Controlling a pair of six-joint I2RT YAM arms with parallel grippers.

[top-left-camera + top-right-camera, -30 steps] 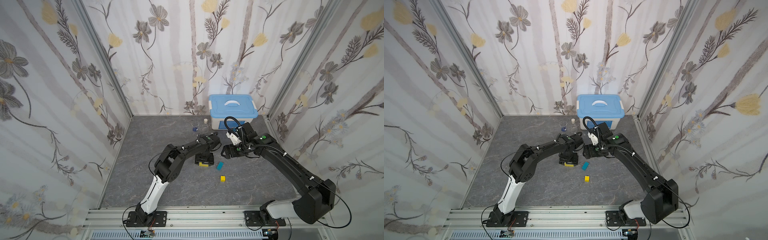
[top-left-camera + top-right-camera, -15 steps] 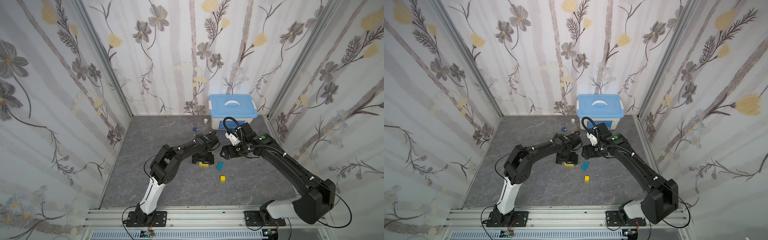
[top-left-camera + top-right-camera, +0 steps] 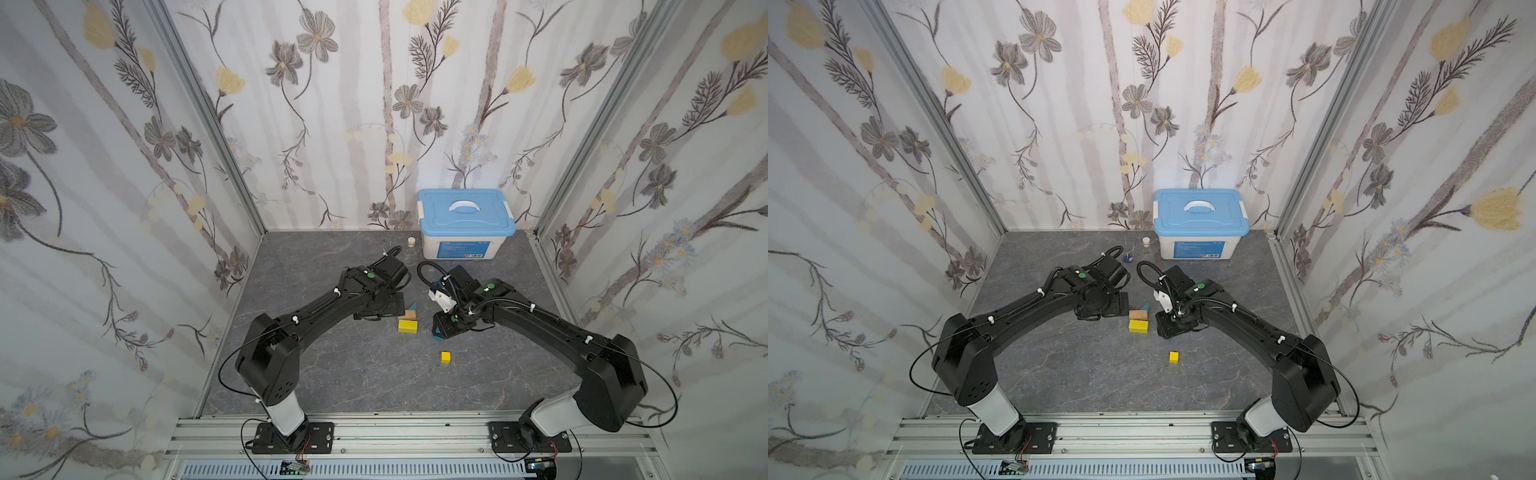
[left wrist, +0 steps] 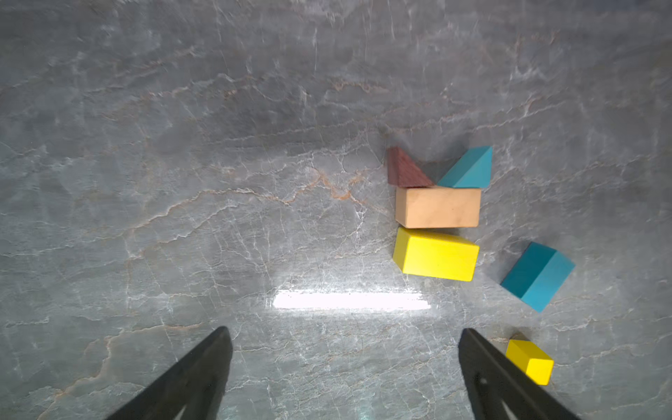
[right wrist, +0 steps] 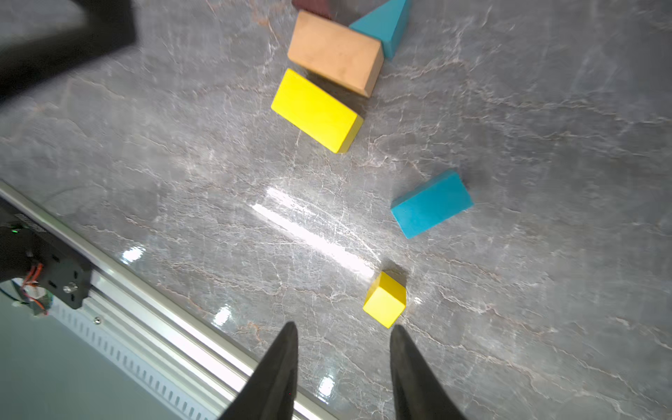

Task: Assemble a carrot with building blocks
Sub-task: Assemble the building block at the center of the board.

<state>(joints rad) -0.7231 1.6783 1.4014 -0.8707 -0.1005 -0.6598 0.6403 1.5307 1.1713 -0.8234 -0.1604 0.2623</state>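
The carrot lies partly laid out on the grey table: maroon triangle (image 4: 405, 171) and teal triangle (image 4: 469, 171) touch the tan bar (image 4: 438, 208). The yellow bar (image 4: 434, 256) lies just below it, slightly askew. The teal bar (image 5: 431, 203) and the small yellow cube (image 5: 384, 300) lie apart. My left gripper (image 4: 345, 334) is wide open and empty, beside the row (image 3: 407, 325). My right gripper (image 5: 343, 326) has its jaws narrowly apart with nothing between them. It hovers over the teal bar, which is mostly hidden in both top views.
A white box with a blue lid (image 3: 465, 222) stands at the back wall. A small bottle (image 3: 411, 241) and a glass beaker (image 3: 1128, 257) are beside it. The metal rail (image 5: 152, 291) runs along the table's front edge.
My left gripper opened, let go of the yellow bar and drew back to the left. My right gripper's jaws narrowed and it moved toward the front, over the teal bar.
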